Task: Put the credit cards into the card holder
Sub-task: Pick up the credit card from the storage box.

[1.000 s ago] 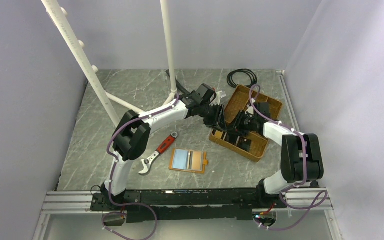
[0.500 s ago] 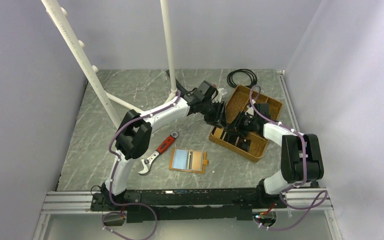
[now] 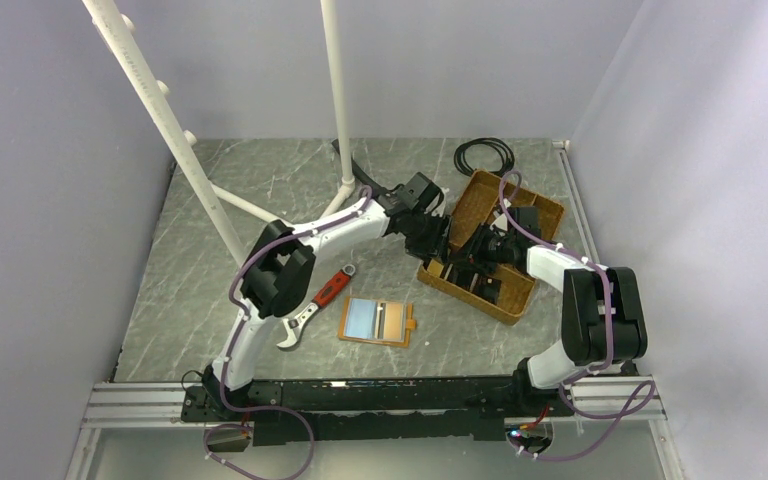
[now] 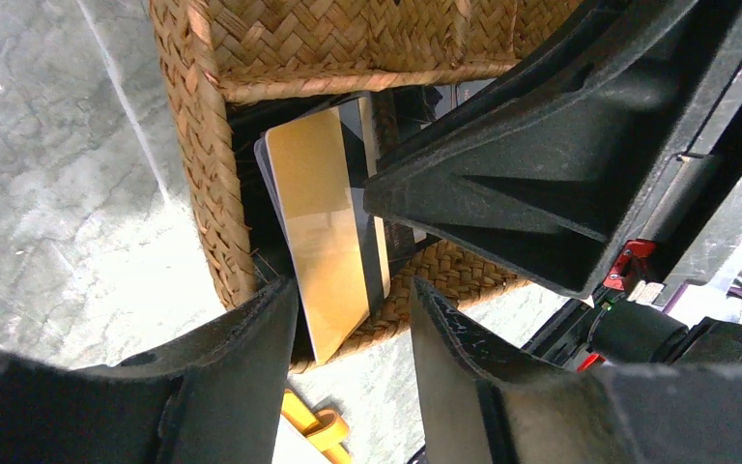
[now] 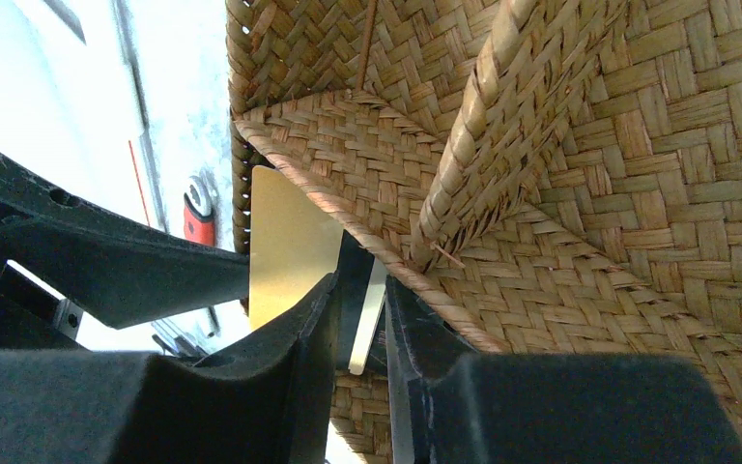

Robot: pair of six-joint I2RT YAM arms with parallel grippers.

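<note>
Your right gripper [image 5: 361, 295] is at the dark, white-striped piece beside the gold card [image 4: 324, 222], which stands on edge in the near-left pocket of the woven tray [image 4: 188, 145]. The left gripper [image 4: 356, 304] is spread open astride its lower corner, not gripping. I'd lift straight up so the card clears the tray wall. The card holder [image 3: 377, 321] lies open near you, left of the tray, with the wrench [image 3: 318, 298] beside it. Both arms crowd that pocket.
</note>
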